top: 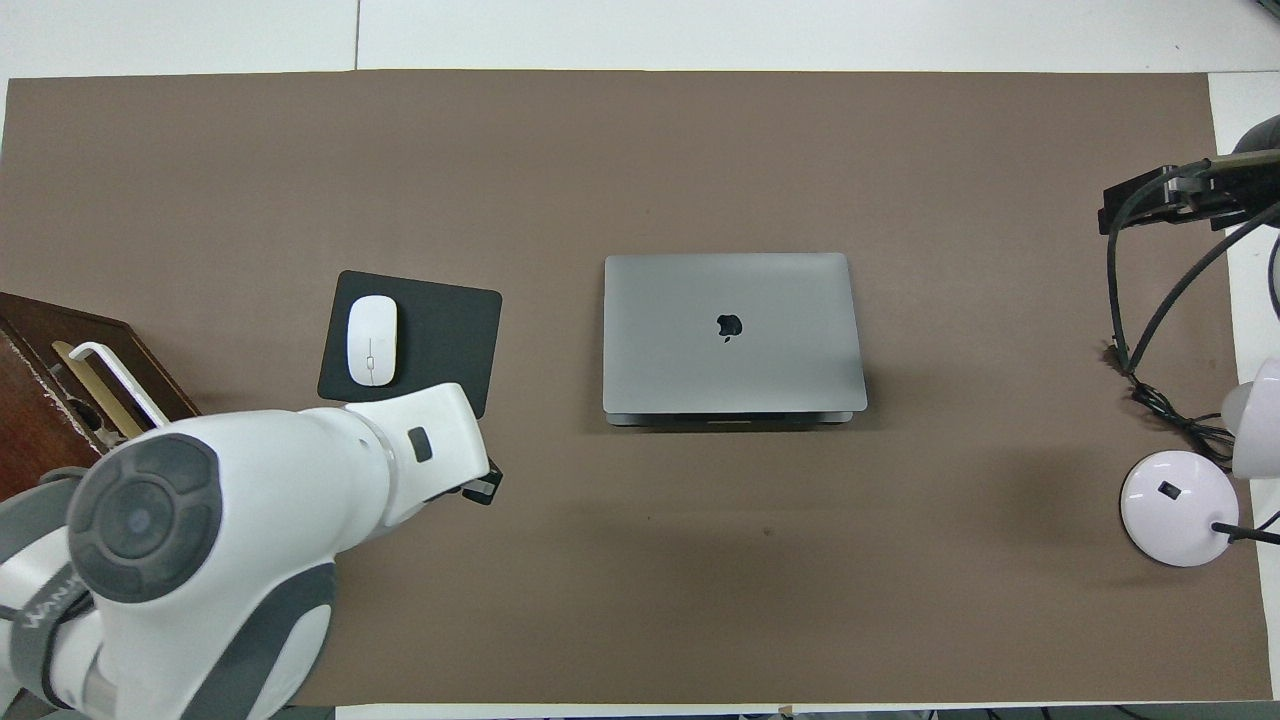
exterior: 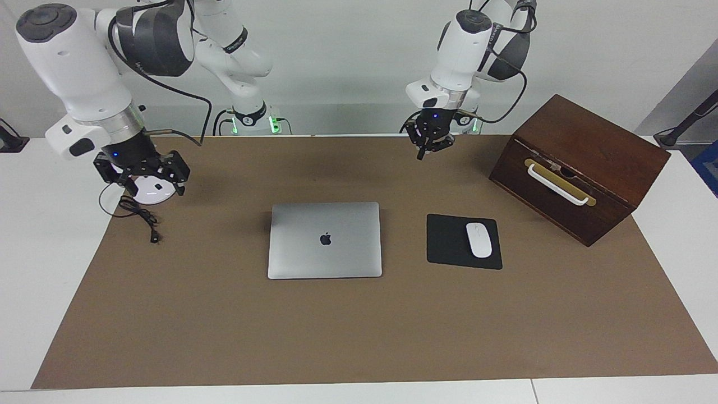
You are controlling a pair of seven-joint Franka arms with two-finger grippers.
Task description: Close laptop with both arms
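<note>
- The laptop [exterior: 325,240] lies shut and flat in the middle of the frame in both views, lid up with the dark apple logo showing, on the brown mat [exterior: 359,331] that covers the worktop [exterior: 33,224].
- The left gripper [exterior: 429,145] hangs above the mat in the upper centre-right of the facing view, over bare mat nearer to the robots than the black mouse pad [exterior: 449,241]; it holds nothing, and I cannot tell how far apart its fingers stand.
- The right gripper [exterior: 147,178] hangs at the upper left of the facing view, over a white round puck [top: 1178,508] and a coiled black cable [exterior: 140,216] at the mat's edge; its fingers are spread apart and hold nothing.
- A white mouse [exterior: 478,239] rests on the mouse pad, beside the laptop toward the left arm's end.
- A dark wooden box [exterior: 583,163] with a white handle [exterior: 558,185] stands at the right of the facing view.
</note>
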